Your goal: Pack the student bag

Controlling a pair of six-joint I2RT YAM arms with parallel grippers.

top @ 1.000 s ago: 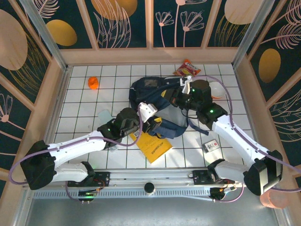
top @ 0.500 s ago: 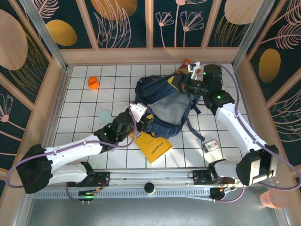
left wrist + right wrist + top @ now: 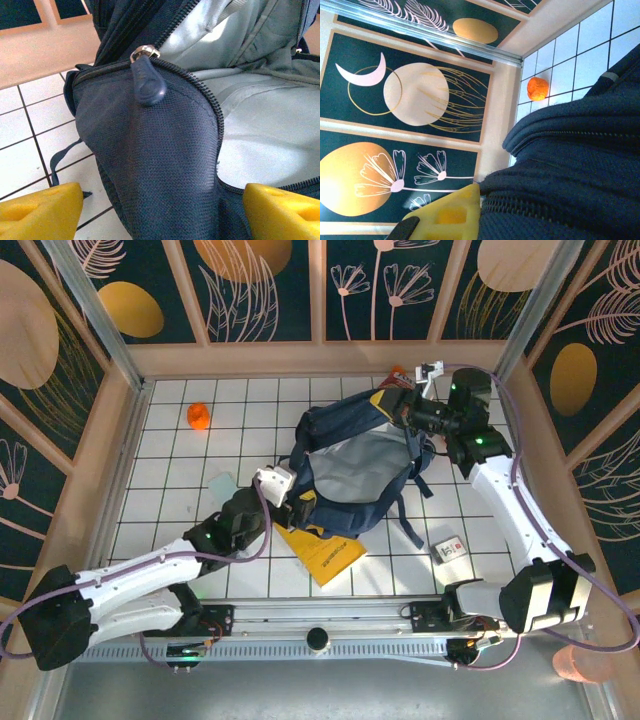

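A navy backpack (image 3: pixel 350 475) lies unzipped in the middle of the white-tiled counter (image 3: pixel 170 490), with its grey lining (image 3: pixel 365 465) showing. The right tool (image 3: pixel 398 403) is clamped on the bag's far top edge. The left tool (image 3: pixel 295 500) stands wide at the near left edge, with its yellow fingers (image 3: pixel 40 210) on either side of the zipper rim. A yellow booklet (image 3: pixel 328 552) lies at the bag's near side.

Yellow folder (image 3: pixel 327 556) half under student bag (image 3: pixel 355 472)
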